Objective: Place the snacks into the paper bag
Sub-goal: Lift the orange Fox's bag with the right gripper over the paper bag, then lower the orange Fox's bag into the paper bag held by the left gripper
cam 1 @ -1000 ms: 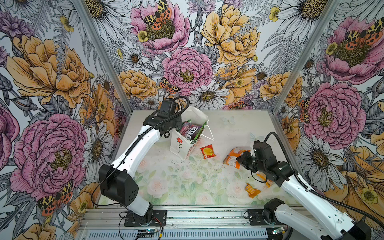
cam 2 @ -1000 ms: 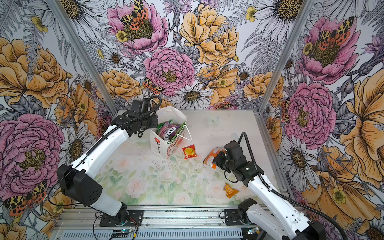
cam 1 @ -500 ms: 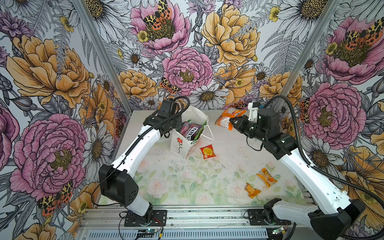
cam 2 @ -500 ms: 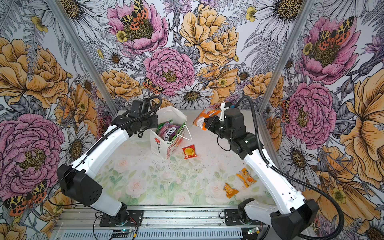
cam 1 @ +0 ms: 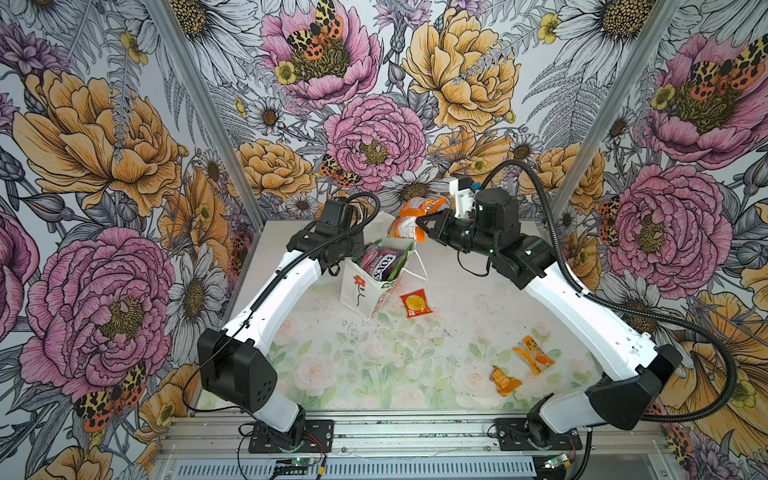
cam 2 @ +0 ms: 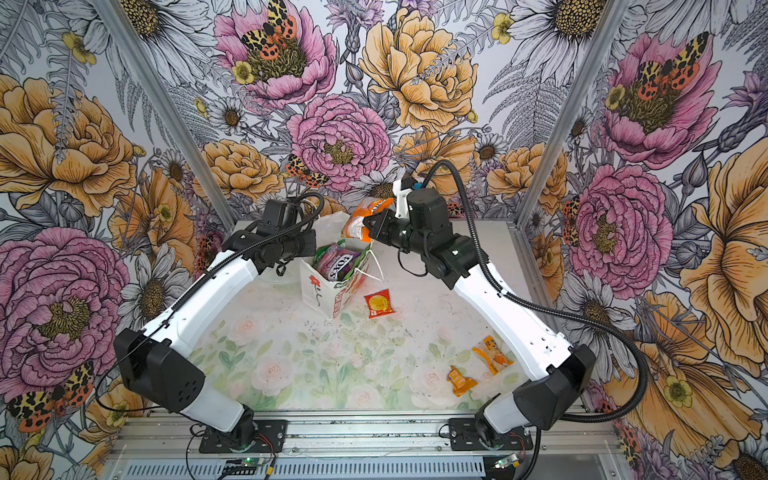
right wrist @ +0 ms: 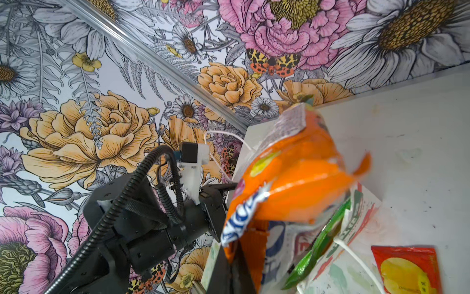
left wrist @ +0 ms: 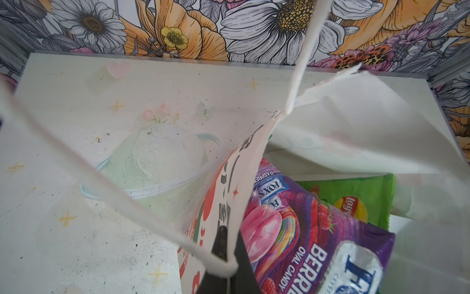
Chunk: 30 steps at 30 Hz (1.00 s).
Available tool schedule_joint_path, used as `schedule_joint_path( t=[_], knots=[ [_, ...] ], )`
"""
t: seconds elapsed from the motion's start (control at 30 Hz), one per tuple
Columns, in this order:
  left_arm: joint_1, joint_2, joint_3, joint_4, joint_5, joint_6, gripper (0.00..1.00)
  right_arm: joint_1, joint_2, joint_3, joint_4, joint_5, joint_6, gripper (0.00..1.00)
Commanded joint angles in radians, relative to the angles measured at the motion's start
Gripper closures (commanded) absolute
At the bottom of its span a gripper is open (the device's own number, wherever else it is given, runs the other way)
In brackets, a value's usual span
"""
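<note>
Upper middle of both top views: my right tool (cam 1: 420, 224) is clamped tight on the orange packet (cam 1: 411, 212), gripping its right edge. Packet is up off the bench (cam 1: 457, 286), hanging just over the upper right corner of the bag (cam 1: 359, 291) mouth. I can't tell if it touches the rim.

Bag stands upright at frame centre with its mouth open. My left tool (left wrist: 227, 254) is pinched closed on the bag's wall right by a cord handle, seen at the bottom of the left wrist view. In the top views its tips are hidden behind the bag's left rim.

Inside the bag, the purple FOX'S packet (cam 1: 384, 266) is on top, with the green packet (left wrist: 356, 193) under it.

Red sachet (cam 1: 417, 304) lies flat on the bench just right of the bag, not touching it.

Two orange wrappers (cam 1: 534, 356) lie at lower right of the top views. The lower wrapper (cam 1: 504, 380) is near the first but apart from it. Both are well away from the bag, close to my right arm.
</note>
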Motion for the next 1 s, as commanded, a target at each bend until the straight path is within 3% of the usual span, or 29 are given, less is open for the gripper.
schedule_joint_path(
  t=[0.0, 0.83, 0.97],
  knots=[
    [-0.008, -0.035, 0.008, 0.073, -0.007, 0.014, 1.00, 0.020, 0.019, 0.047, 0.066, -0.017, -0.005, 1.00],
    [-0.010, -0.043, 0.009, 0.072, -0.009, 0.015, 1.00, 0.122, 0.270, 0.144, 0.101, 0.000, 0.036, 1.00],
    [-0.010, -0.038, 0.009, 0.073, -0.008, 0.017, 1.00, 0.128, 0.310, 0.152, 0.066, 0.044, 0.090, 1.00]
  ],
)
